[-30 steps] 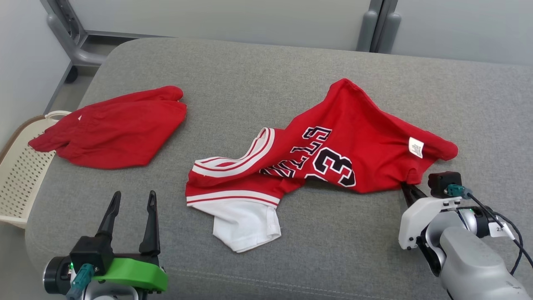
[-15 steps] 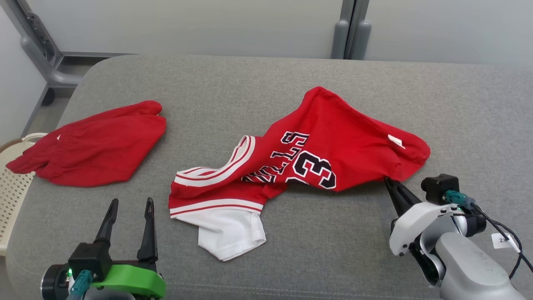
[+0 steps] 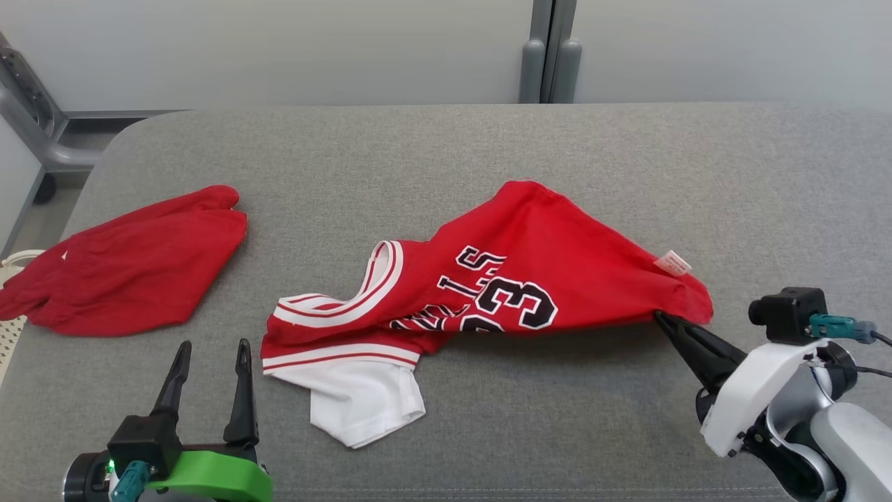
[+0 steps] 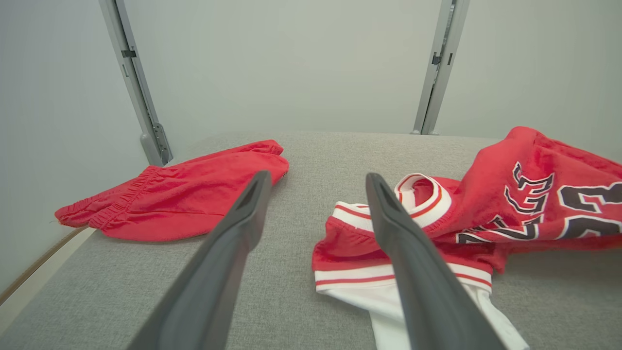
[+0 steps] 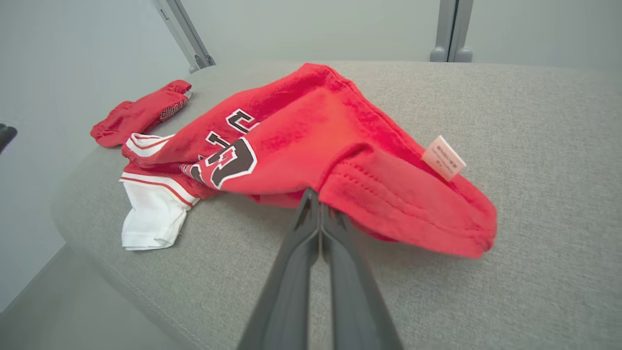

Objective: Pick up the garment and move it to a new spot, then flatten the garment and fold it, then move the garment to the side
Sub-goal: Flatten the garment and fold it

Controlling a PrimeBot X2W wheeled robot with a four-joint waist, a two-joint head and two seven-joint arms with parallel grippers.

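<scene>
Shorts, red and crumpled, lie on the left part of the grey padded surface, well apart from the jersey. Their far left end reaches the surface's edge, where I can see a sliver of a pale perforated basket. Two grey posts stand against the wall behind the surface's back edge.

My left claw hangs at the near left with its fingers spread wide, gripping nothing, pointing at the bare strip of cushion between the shorts and the jersey. From its wrist camera, one finger crosses in front of the jersey's striped sleeve band, though I cannot tell any contact there.

The jersey is red with black-and-white lettering and a number 23, and it sprawls from the middle of the surface toward the right. Its striped collar and white sleeve rest flat on the cushion at the left, nearer the front edge.

My right claw comes in from the lower right, fingers clenched tight together, pinching the underside of the jersey's folded hem. That end of the garment is lifted off the cushion, with a shadow beneath it. A small white care label sticks out of the hem just beyond the fingertips. The hem's corner droops to the claw's right side.
</scene>
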